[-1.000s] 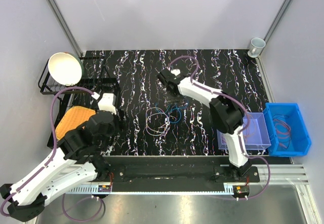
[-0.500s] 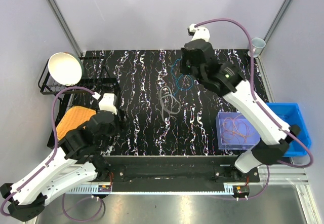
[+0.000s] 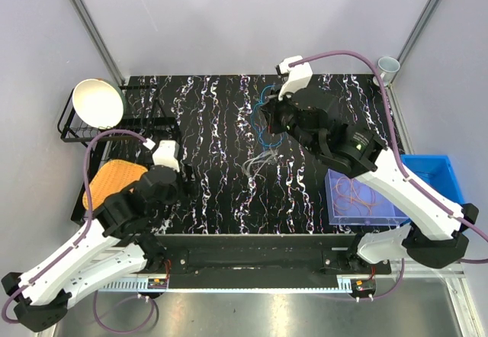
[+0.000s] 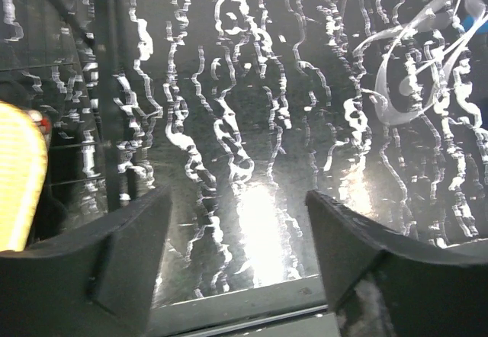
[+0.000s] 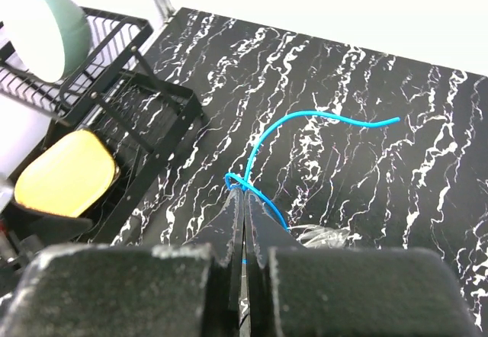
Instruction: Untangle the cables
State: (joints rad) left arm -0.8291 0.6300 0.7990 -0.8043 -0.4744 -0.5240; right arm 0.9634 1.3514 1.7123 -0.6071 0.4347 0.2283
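Observation:
My right gripper (image 5: 242, 190) is shut on a thin blue cable (image 5: 305, 116) that loops at the fingertips and trails out over the black marbled table. In the top view this gripper (image 3: 267, 120) hangs above the back middle of the table with the blue cable (image 3: 261, 114) at it. A pale, blurred loop of wires (image 3: 259, 162) lies or hangs below it; it also shows in the right wrist view (image 5: 322, 235) and the left wrist view (image 4: 412, 70). My left gripper (image 4: 240, 223) is open and empty, low over the table's near edge.
A clear box (image 3: 396, 216) at the right holds orange wires (image 3: 354, 194), with a blue bin (image 3: 441, 207) beside it. A black rack (image 3: 76, 133) with a white bowl (image 3: 97, 102) and a yellow pad (image 3: 113, 178) stands at the left. A cup (image 3: 387, 66) stands at the back right corner.
My right arm rose from the table middle, swung to the back and came a little forward, taking the blue cable up. The loops on the table shifted. Orange wires now show in the clear box.

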